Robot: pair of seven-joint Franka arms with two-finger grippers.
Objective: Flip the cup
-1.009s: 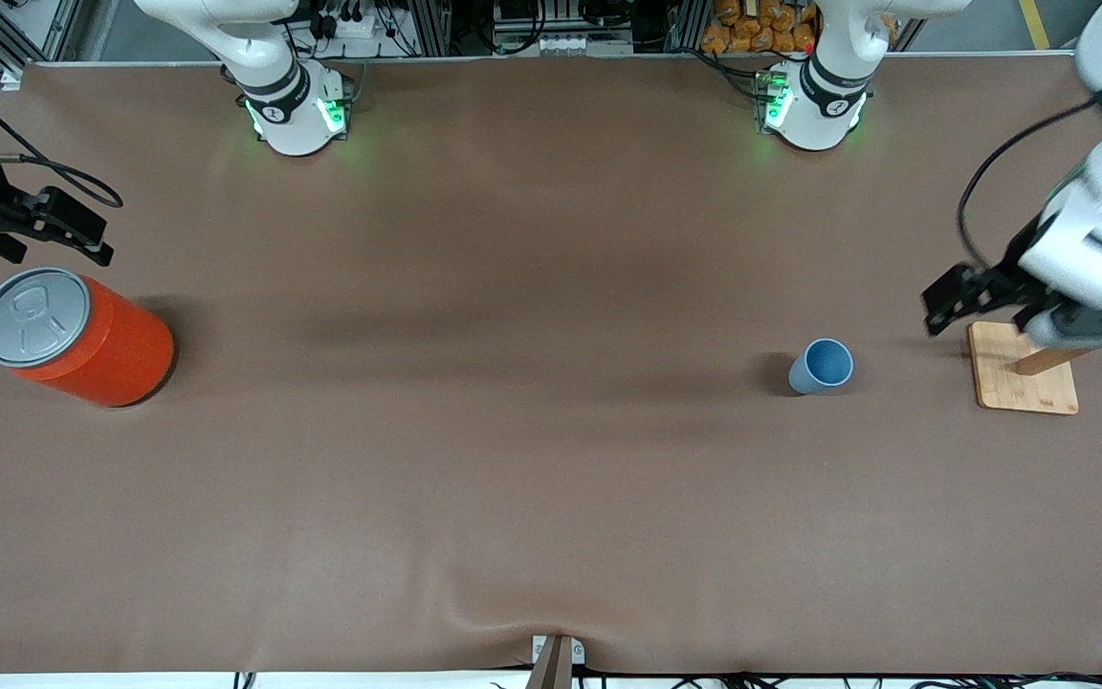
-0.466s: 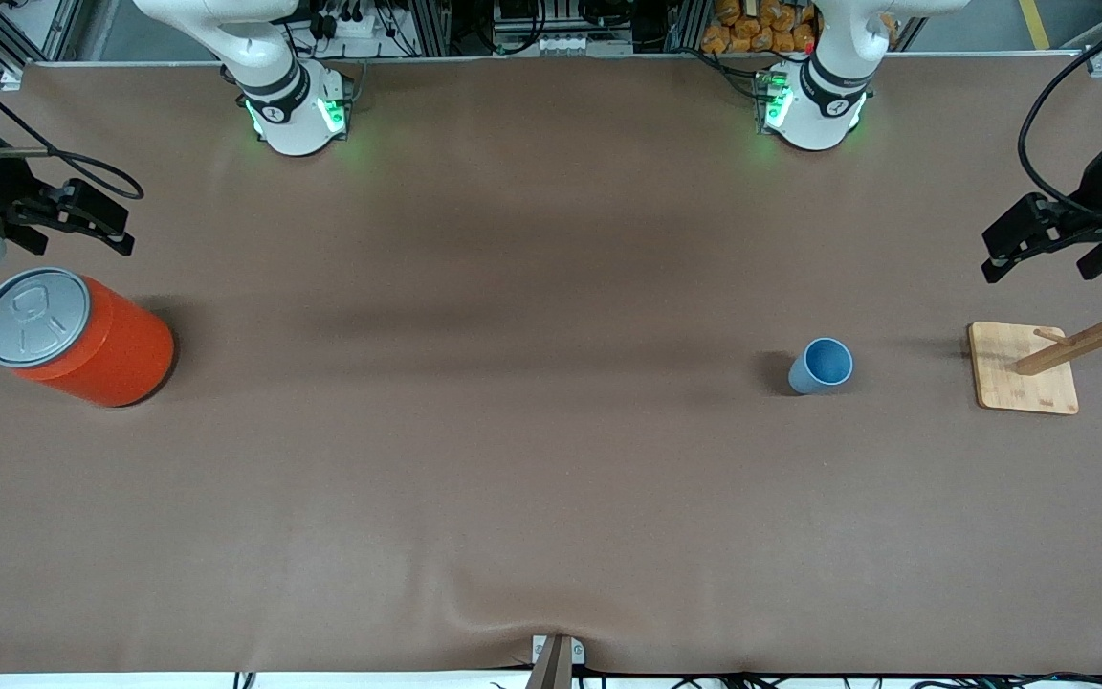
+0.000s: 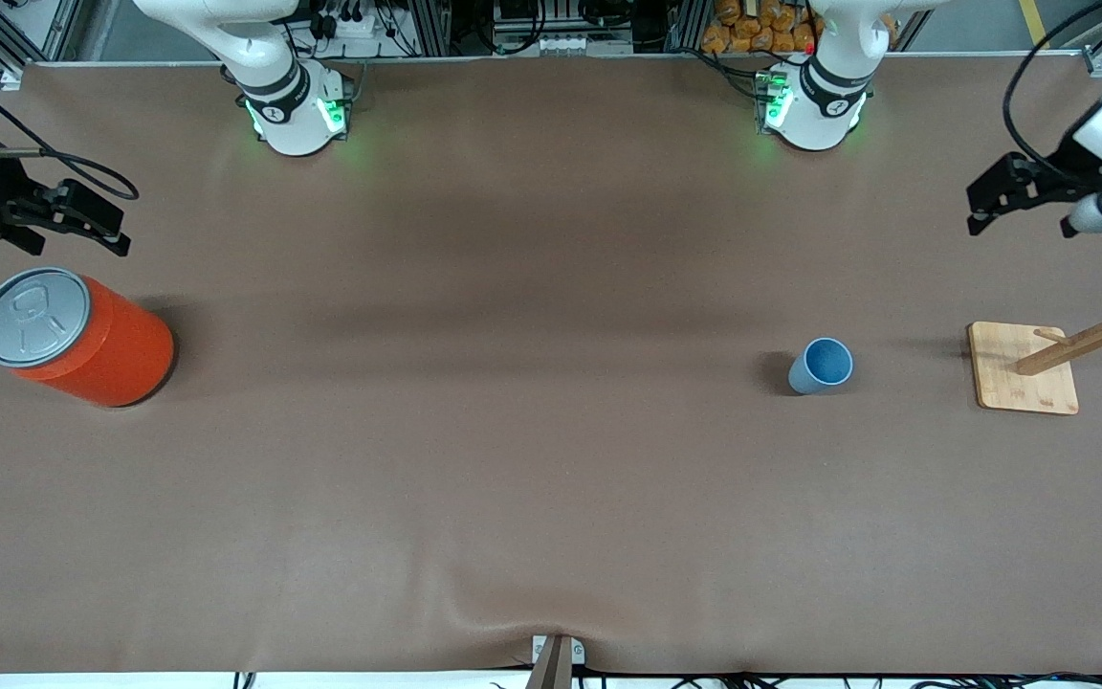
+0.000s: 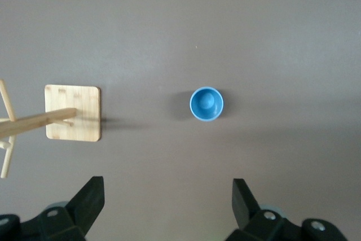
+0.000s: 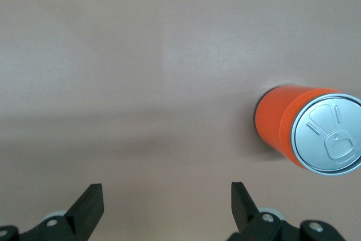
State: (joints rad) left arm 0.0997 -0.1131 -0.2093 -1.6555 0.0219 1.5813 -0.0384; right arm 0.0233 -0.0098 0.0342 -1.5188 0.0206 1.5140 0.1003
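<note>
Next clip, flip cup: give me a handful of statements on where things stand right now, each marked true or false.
1. The cup stands upright, mouth up, on the table. True.
2. The left claw is shut on the cup. False: it is open and empty, up over the table's left-arm end.
3. The orange can lies on its side. False: it stands upright, grey lid on top.
4. The wooden rack stands beside the cup, toward the left arm's end. True.
5. The right claw is open, near the can without touching it. True.
</note>
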